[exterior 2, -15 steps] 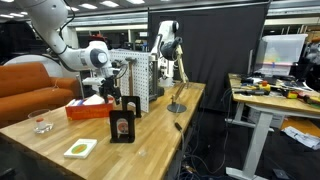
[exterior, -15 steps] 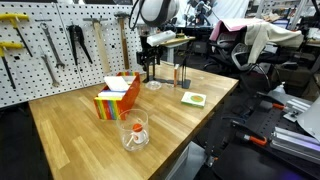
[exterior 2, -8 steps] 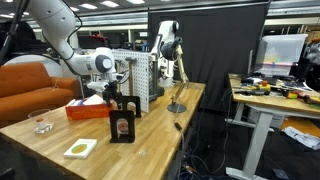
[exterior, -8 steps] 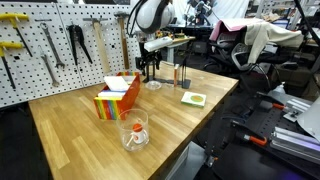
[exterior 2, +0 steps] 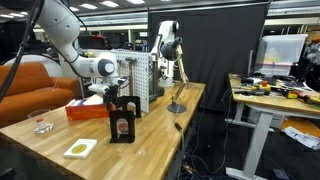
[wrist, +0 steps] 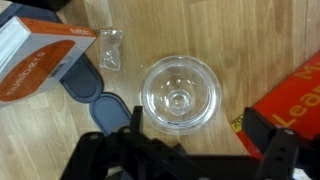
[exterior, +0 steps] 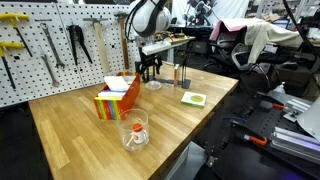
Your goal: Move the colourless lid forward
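Though round, colourless lid (wrist: 179,92) flat, untilted

Your gripper (exterior: 150,70): over colourless lid (exterior: 153,85) | glass (exterior: 135,131): lid's 6 o'clock, well apart | green card (exterior: 193,98): 4 o'clock | striped box (exterior: 118,98): 8 o'clock

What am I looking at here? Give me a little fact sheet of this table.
Setting: wooden table, tool board behind
Gripper: open, fingers apart, right over the lid
Lid: clear, round, lying flat on the table
Nearby: colourful box, green-and-white card
Front of table: glass with something orange inside
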`<state>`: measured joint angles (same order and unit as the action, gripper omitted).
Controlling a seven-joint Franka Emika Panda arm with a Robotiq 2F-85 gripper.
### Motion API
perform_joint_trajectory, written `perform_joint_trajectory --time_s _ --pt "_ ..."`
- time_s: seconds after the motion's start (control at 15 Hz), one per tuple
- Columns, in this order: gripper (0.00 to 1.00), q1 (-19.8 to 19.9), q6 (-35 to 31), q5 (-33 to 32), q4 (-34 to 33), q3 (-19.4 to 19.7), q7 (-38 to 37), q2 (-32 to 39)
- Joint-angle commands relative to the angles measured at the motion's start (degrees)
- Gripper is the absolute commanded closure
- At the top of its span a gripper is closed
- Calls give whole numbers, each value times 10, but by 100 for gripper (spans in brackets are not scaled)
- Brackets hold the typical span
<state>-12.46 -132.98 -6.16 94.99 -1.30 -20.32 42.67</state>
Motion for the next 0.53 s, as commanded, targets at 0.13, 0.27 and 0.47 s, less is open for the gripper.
perform_joint_trajectory --time_s 0.13,0.27,0.47 --pt "0 5 30 20 -17 2 16 8" --pt "0 9 30 26 -20 2 15 11" --pt "0 15 27 35 -24 1 16 16"
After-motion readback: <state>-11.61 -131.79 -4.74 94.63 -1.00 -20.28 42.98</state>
